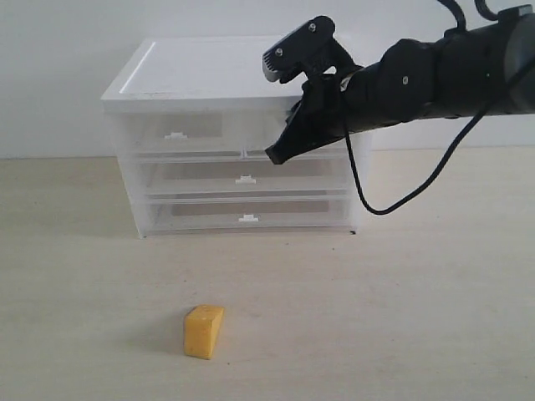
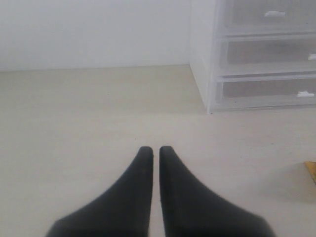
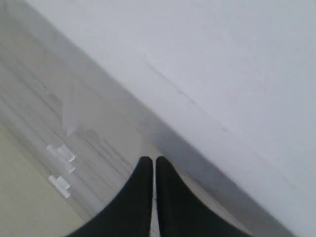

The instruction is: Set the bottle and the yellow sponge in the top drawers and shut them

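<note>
The yellow sponge (image 1: 204, 331) stands on the table in front of the cabinet; just its edge (image 2: 311, 171) shows in the left wrist view. The bottle is out of view. The top left drawer (image 1: 191, 134) looks closed, its white handle tab (image 1: 175, 134) showing. My right gripper (image 1: 274, 155) is shut, empty, and its tips are at the front of the top right drawer (image 1: 261, 127), which the arm mostly hides. In the right wrist view the gripper (image 3: 152, 160) points at clear plastic just under the white top (image 3: 222, 74). My left gripper (image 2: 155, 150) is shut and empty, well above the table.
The white-topped cabinet (image 1: 201, 71) stands at the back against a pale wall. Its two full-width drawers (image 1: 244, 178) (image 1: 247, 217) are closed. A black cable (image 1: 393, 200) hangs from the right arm beside the cabinet. Bare table surrounds the sponge.
</note>
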Motion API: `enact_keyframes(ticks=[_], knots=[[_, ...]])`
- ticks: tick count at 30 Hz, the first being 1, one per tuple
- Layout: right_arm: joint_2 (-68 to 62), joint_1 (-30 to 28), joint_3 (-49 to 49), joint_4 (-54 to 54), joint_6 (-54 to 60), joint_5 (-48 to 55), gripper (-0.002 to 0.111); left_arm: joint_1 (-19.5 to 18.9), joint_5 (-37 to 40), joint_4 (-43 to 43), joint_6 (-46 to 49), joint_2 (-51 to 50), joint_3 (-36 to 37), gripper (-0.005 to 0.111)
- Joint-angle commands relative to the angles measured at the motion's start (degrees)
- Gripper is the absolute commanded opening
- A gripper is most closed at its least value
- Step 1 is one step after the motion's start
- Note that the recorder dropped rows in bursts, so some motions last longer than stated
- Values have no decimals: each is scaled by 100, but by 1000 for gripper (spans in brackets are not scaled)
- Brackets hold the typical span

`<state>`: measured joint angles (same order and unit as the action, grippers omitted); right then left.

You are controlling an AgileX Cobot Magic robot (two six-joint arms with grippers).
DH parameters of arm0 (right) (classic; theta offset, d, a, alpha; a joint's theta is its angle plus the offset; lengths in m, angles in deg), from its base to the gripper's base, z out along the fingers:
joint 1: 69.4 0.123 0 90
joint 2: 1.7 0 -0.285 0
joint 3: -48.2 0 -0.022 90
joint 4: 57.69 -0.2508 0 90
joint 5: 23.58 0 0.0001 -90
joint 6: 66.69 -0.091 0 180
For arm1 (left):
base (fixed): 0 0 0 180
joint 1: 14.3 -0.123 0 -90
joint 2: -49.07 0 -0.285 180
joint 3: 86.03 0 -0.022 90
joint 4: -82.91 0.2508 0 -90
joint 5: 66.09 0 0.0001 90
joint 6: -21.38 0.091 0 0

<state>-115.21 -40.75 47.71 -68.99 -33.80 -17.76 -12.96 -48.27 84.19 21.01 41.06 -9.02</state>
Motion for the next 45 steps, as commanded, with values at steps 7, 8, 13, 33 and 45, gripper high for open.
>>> enact_keyframes(ticks=[7, 8, 13, 33, 45], knots=[[242, -16, -3, 12, 16, 581, 1, -12, -18, -23, 37, 22, 20, 4], [346, -16, -3, 12, 65, 929, 1, -12, -18, -23, 37, 22, 20, 4], [732, -16, -3, 490, 169, 2447, 1, -12, -18, -23, 37, 22, 20, 4], [1600, -1839, -3, 2003, -3112, 4262, 1, -12, -18, -23, 37, 22, 20, 4], [4370, -1959, -1792, 1959, -3585, 2365, 1, -12, -18, -23, 37, 22, 20, 4]])
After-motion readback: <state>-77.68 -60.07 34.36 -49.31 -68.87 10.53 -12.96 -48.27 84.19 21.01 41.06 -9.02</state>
